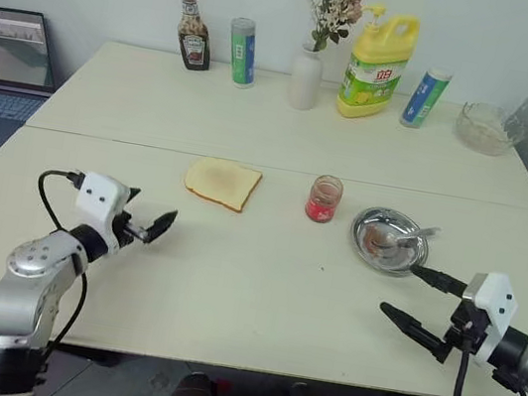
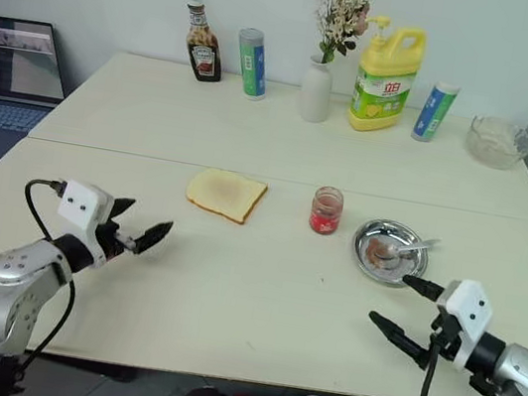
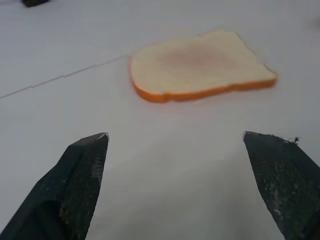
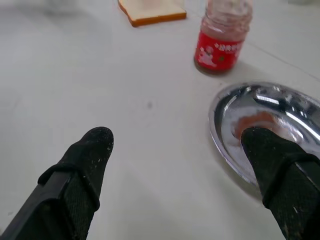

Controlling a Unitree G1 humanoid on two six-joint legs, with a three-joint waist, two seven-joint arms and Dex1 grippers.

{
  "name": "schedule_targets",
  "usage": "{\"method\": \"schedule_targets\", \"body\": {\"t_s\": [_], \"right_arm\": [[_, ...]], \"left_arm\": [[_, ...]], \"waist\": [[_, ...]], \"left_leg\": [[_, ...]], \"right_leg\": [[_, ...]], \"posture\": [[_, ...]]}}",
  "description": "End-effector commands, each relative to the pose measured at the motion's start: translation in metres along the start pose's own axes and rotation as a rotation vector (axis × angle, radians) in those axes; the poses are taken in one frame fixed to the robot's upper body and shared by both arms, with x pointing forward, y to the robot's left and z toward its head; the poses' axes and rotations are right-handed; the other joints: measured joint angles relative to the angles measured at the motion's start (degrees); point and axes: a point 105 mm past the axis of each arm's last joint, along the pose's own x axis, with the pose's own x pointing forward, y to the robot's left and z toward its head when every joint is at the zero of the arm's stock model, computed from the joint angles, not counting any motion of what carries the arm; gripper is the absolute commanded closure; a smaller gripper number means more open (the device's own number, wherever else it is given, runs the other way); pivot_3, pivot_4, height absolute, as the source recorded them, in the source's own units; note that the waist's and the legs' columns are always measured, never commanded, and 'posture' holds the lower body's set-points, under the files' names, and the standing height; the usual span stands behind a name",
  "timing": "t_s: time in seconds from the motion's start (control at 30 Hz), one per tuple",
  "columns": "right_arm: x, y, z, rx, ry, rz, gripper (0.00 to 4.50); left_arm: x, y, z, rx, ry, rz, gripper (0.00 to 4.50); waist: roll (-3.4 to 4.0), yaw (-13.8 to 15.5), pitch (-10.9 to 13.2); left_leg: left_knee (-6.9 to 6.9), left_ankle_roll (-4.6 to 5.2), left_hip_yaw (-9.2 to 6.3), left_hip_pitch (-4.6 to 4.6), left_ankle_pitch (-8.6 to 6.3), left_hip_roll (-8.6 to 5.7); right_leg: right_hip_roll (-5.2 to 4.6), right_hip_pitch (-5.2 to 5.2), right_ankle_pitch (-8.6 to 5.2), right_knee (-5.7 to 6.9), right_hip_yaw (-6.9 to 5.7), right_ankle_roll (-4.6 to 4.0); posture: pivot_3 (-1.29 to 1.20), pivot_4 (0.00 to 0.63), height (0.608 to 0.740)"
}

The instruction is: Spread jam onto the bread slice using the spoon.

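Note:
The bread slice (image 1: 222,182) lies flat on the pale table, left of the small glass jar of red jam (image 1: 324,199). To the jar's right a round steel dish (image 1: 380,227) with a reddish smear holds the spoon (image 1: 410,237). My left gripper (image 1: 149,210) stands open above the table near its left front and points toward the bread (image 3: 195,67); nothing is between its fingers. Over the right front edge my right gripper (image 1: 398,290) is open and empty, just short of the dish (image 4: 270,115) and aimed toward the jar (image 4: 220,45).
Along the table's far edge stand a ketchup bottle (image 1: 195,31), a green can (image 1: 242,51), a white vase with flowers (image 1: 307,74), a yellow detergent bottle (image 1: 375,65), a blue tube (image 1: 426,96) and a glass bowl (image 1: 489,128). A laptop (image 1: 5,57) sits at far left.

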Motion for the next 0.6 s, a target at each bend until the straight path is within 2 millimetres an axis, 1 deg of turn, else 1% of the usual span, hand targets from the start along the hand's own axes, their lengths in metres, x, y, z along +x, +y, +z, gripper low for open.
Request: {"method": "schedule_targets", "body": {"t_s": [0.03, 0.13, 0.2, 0.3, 0.47, 0.6], "right_arm": [[0.009, 0.007, 0.024, -0.050, -0.047, 0.039, 0.02], [0.025, 0.017, 0.047, -0.084, -0.081, 0.098, 0.02], [0.032, 0.022, 0.059, -0.078, -0.099, 0.132, 0.02], [0.038, 0.023, 0.071, -0.071, -0.123, 0.161, 0.02], [0.041, 0.023, 0.077, -0.047, -0.147, 0.162, 0.02], [0.039, 0.023, 0.078, -0.032, -0.158, 0.147, 0.02]], "left_arm": [[0.011, 0.012, 0.009, -0.092, -0.014, 0.087, 0.00], [0.037, 0.011, 0.007, -0.194, 0.041, 0.105, 0.00], [0.050, 0.010, 0.007, -0.223, 0.076, 0.112, 0.00], [0.070, 0.005, 0.008, -0.271, 0.116, 0.103, 0.00], [0.090, -0.003, 0.005, -0.303, 0.187, 0.085, 0.00], [0.098, -0.003, 0.001, -0.318, 0.235, 0.099, 0.00]], "waist": [[-0.01, 0.0, 0.0], [-0.02, 0.0, 0.0], [-0.04, 0.0, 0.0], [-0.10, 0.0, 0.0], [-0.17, 0.0, 0.0], [-0.17, 0.0, 0.0]], "left_leg": [[0.00, 0.00, -0.02, 0.00, 0.00, -0.01], [0.00, 0.00, -0.06, 0.00, 0.00, -0.03], [0.04, 0.00, -0.09, -0.01, 0.01, -0.03], [0.03, 0.00, -0.12, -0.03, 0.01, -0.05], [0.00, 0.00, -0.12, -0.08, 0.00, -0.07], [-0.02, 0.00, -0.18, -0.09, 0.00, -0.06]], "right_leg": [[0.00, 0.00, 0.03, 0.00, -0.01, -0.03], [0.01, 0.01, 0.12, 0.01, -0.04, -0.17], [0.02, 0.02, 0.13, 0.03, -0.06, -0.15], [0.02, 0.04, 0.14, -0.01, -0.08, -0.17], [-0.01, 0.03, 0.15, -0.05, -0.10, -0.18], [-0.01, 0.01, 0.16, -0.03, -0.16, -0.19]], "posture": [[0.00, 0.150, 0.740], [0.00, 0.150, 0.740], [0.00, 0.150, 0.740], [0.00, 0.150, 0.740], [0.00, 0.150, 0.740], [0.00, 0.150, 0.740]]}}
